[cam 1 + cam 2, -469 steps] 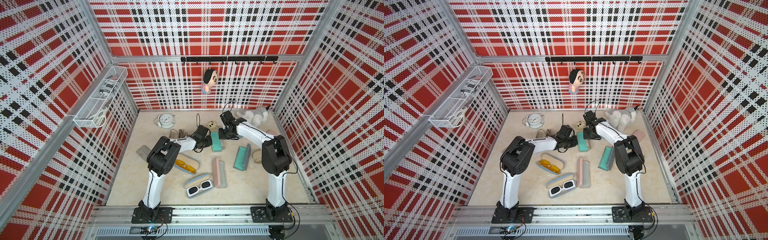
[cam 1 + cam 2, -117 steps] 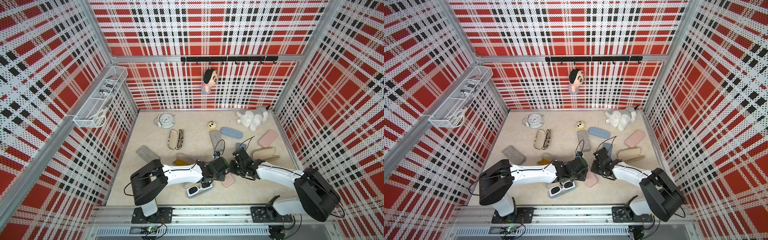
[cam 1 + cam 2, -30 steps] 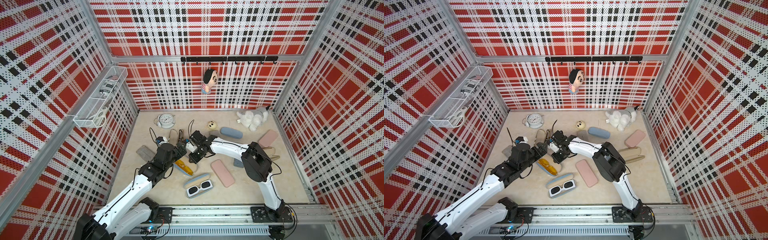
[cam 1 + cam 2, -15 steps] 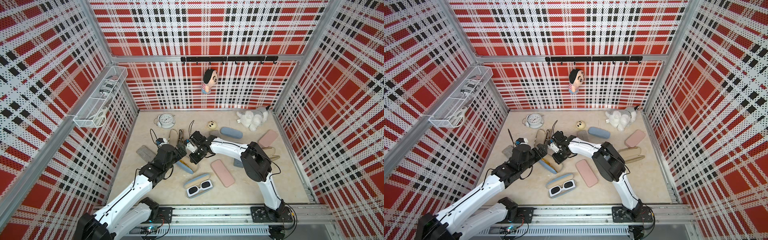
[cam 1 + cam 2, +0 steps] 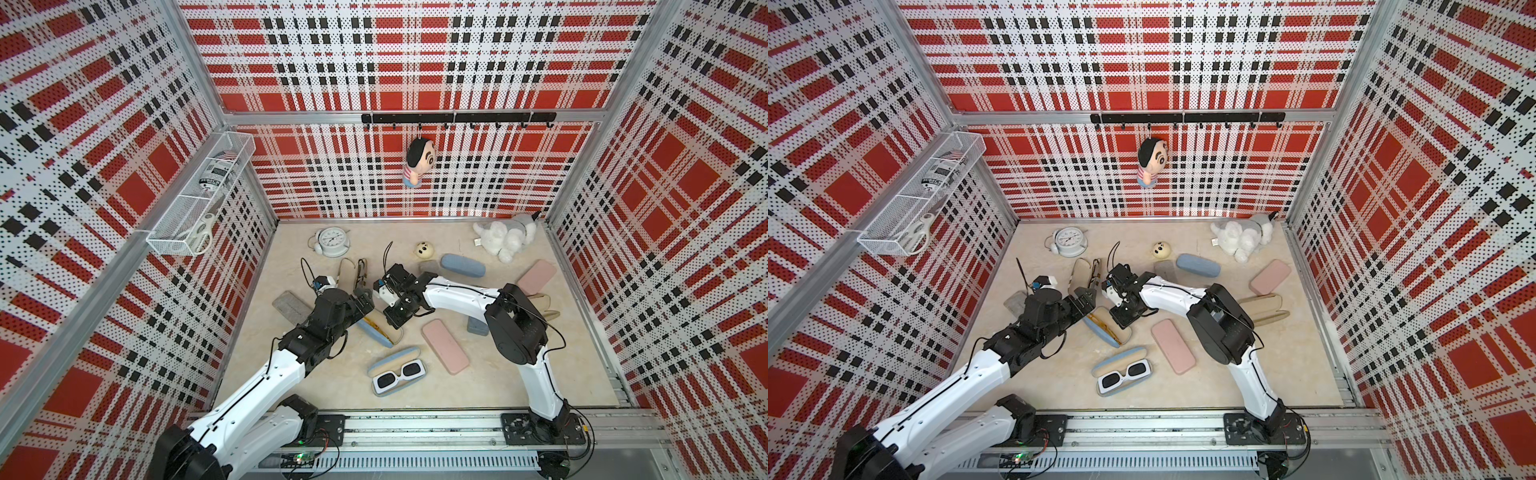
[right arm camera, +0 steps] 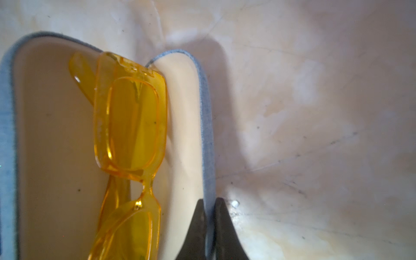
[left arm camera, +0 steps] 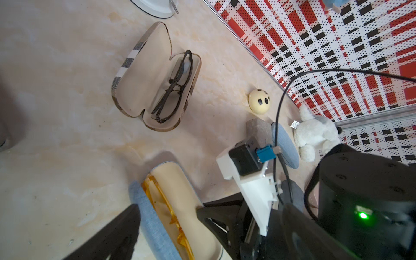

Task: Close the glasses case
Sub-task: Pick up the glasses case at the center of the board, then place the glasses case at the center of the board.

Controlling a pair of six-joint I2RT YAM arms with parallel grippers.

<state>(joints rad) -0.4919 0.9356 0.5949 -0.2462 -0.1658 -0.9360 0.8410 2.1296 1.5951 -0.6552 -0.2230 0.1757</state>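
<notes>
One glasses case (image 6: pixel 184 126) rim sits pinched inside the right gripper (image 6: pixel 208 203).

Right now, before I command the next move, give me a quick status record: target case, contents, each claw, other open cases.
target: blue case, open, halves apart
contents: yellow glasses lying inside
right claw: shut on the rim of one half
left claw: open, beside the case, gripping nothing
other open cases: plaid case with black glasses; pale blue case with white sunglasses
</notes>
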